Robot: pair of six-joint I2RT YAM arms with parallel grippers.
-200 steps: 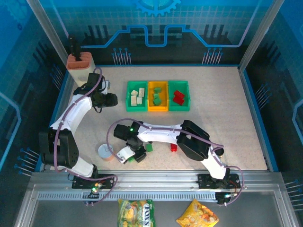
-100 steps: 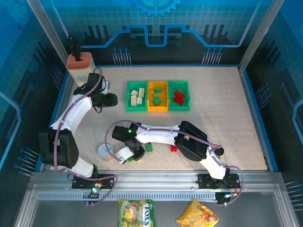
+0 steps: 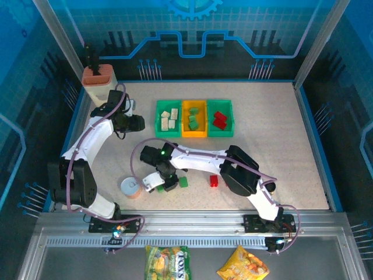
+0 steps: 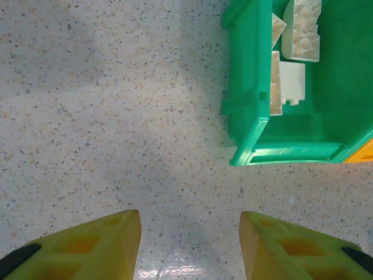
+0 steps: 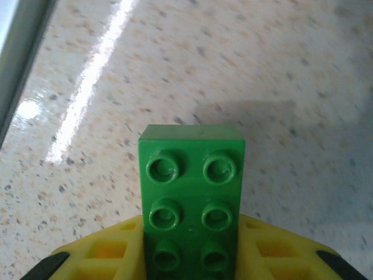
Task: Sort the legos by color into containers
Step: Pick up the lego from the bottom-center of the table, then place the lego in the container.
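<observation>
- Speckled beige bench [image 3: 280,128] carries everything, with both arm bases at its 6 o'clock edge.
- Right arm [image 3: 198,160] folds sharply at the elbow and reaches low across the bench toward 9 o'clock, its wrist ending in the 7 o'clock area.
- Left arm [image 3: 87,140] rises from its base toward 12 o'clock, then bends toward 3 o'clock, its wrist pointing at the trays.
- Three trays stand in a row at 12 o'clock of the bench's middle: left green tray [image 3: 158,119] with cream bricks [image 3: 169,119], orange-yellow tray [image 3: 184,119] with green bricks [image 3: 193,119], right green tray [image 3: 231,119] with red bricks [image 3: 219,119].
- Knife block [image 3: 98,79] stands in the 10 o'clock corner.
- Round can [image 3: 130,188] sits at 9 o'clock of the right gripper.
- Left gripper [image 4: 189,233] has its yellow fingers about half open and holds nothing, over bare bench, with the left green tray's corner at its 1 o'clock.
- Right gripper [image 3: 157,183] pinches a held green brick [image 5: 191,198] between its yellow fingers, studs facing the wrist camera.
- Loose green brick [image 3: 183,182] lies just at 3 o'clock of the right gripper.
- Loose red brick [image 3: 214,181] lies farther toward 3 o'clock, beside the right arm's elbow.
</observation>
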